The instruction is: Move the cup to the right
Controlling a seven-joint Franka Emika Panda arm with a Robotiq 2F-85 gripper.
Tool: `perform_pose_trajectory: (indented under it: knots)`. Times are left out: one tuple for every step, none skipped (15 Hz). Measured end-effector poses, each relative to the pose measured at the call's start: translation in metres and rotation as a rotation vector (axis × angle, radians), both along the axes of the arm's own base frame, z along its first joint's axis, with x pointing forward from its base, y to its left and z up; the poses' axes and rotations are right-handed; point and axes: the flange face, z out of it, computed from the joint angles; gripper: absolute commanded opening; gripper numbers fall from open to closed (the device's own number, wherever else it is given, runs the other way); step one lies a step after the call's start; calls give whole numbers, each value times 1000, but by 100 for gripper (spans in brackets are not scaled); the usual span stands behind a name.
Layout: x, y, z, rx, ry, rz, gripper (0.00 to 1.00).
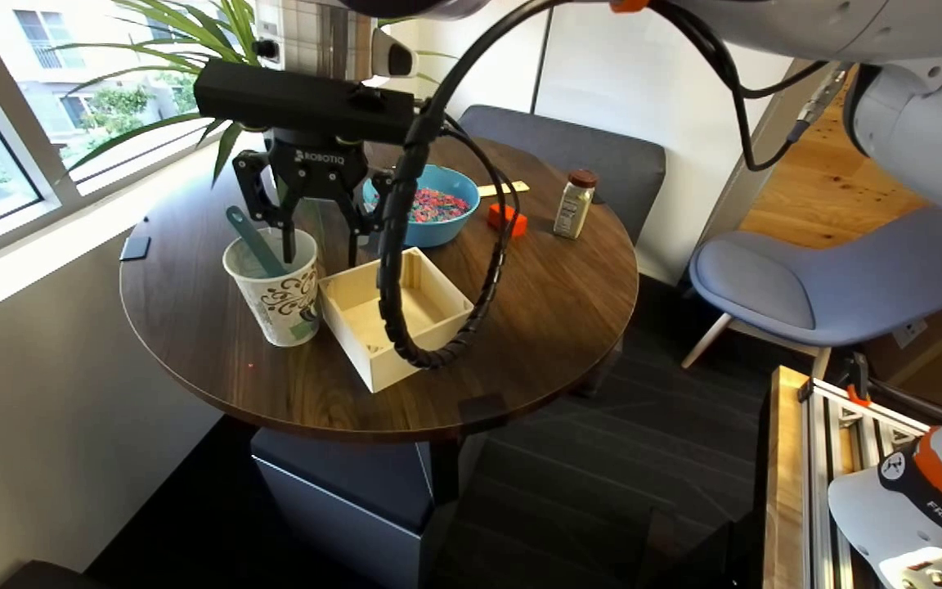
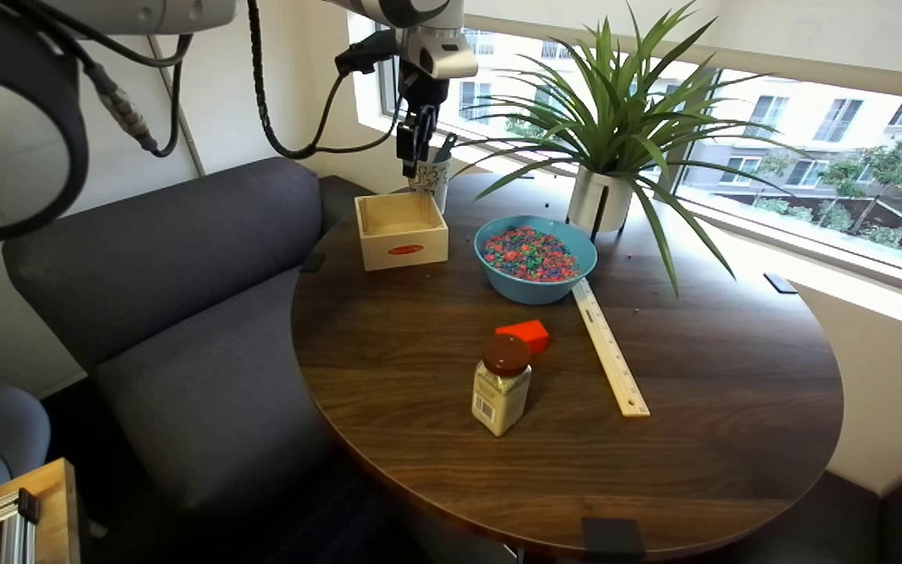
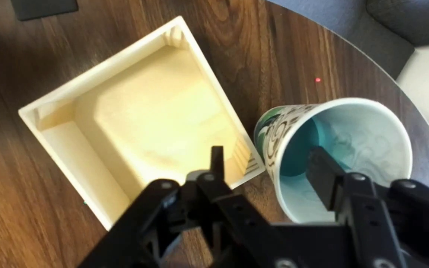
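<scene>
The cup [image 1: 281, 307] is whitish and tapered, with a brown swirl and green pattern. It stands upright on the table beside the wooden box, with a teal stick [image 1: 254, 241] leaning out. It also shows behind the box in an exterior view [image 2: 434, 178] and at the right in the wrist view [image 3: 371, 134], where teal shows at its bottom. My gripper [image 1: 321, 248] is open and empty. In the wrist view, the gripper [image 3: 266, 154] has one finger over the cup's mouth and one over the box's corner. I cannot tell if the fingertip is below the rim.
The open wooden box [image 3: 140, 111] sits right against the cup. A blue bowl [image 2: 533, 290] of coloured bits, a plant vase [image 2: 601, 200], a ruler [image 2: 611, 352], a red block [image 2: 528, 334] and a spice jar [image 2: 502, 388] stand elsewhere on the round table [image 1: 536, 327].
</scene>
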Motion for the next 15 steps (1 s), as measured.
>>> perform_pose_trajectory:
  knots:
    - [3, 0, -2, -4, -5, 0, 23]
    - [5, 1, -4, -6, -10, 1, 15]
    - [7, 1, -7, -9, -13, 2, 8]
    - [9, 1, -8, -12, -17, 3, 1]
    - [10, 1, -10, -15, -20, 3, 0]
    - [12, 1, -10, -18, -24, 3, 0]
    - [12, 1, -9, -18, -29, 4, 0]
    - [13, 1, -7, -16, -34, 5, 1]
    - [13, 2, -4, -14, -41, 8, 1]
    - [12, 3, 1, -9, -51, 20, 1]
    - [11, 6, 8, -2, -65, 41, 1]
    - [9, 11, 18, 7, -83, 68, 1]
    - [6, 16, 29, 17, -103, 102, 1]
    - [1, 20, 42, 26, -123, 133, 1]
    - [-4, 23, 57, 34, -144, 155, 1]
